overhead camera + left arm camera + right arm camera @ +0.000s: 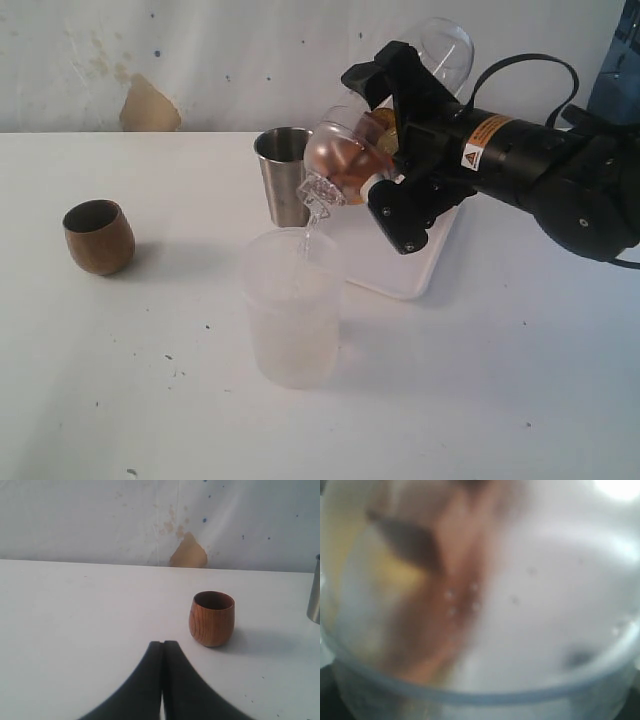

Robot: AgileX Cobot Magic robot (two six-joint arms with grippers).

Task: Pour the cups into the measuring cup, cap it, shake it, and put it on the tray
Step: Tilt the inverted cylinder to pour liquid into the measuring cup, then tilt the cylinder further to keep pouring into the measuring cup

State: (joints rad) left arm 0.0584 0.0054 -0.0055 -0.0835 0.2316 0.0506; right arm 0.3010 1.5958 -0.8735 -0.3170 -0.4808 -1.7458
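Right pincer (388, 150) clamps the tilted clear vessel (338, 155) above the frosted cup (292, 310), steel tumbler (282, 178) behind; left pincer (162, 649) closed, empty.

Plastic cup (292, 310) centre, nearest camera. From it: wooden cup (98, 237) at 10 o'clock, steel tumbler (282, 176) at 12, tray (397, 277) at 2. See-through vessel (340, 160) tilted above its rim.

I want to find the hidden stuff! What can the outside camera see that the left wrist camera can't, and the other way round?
Only the exterior view: the right gripper tipping a see-through rounded vessel over a frosted milky plastic cup, with a shallow white rectangular tray beneath the arm. Only the left wrist view: the left gripper, black and shut tight. Both: the round-bellied brown wooden cup, the tapered stainless-steel tumbler and the white table.
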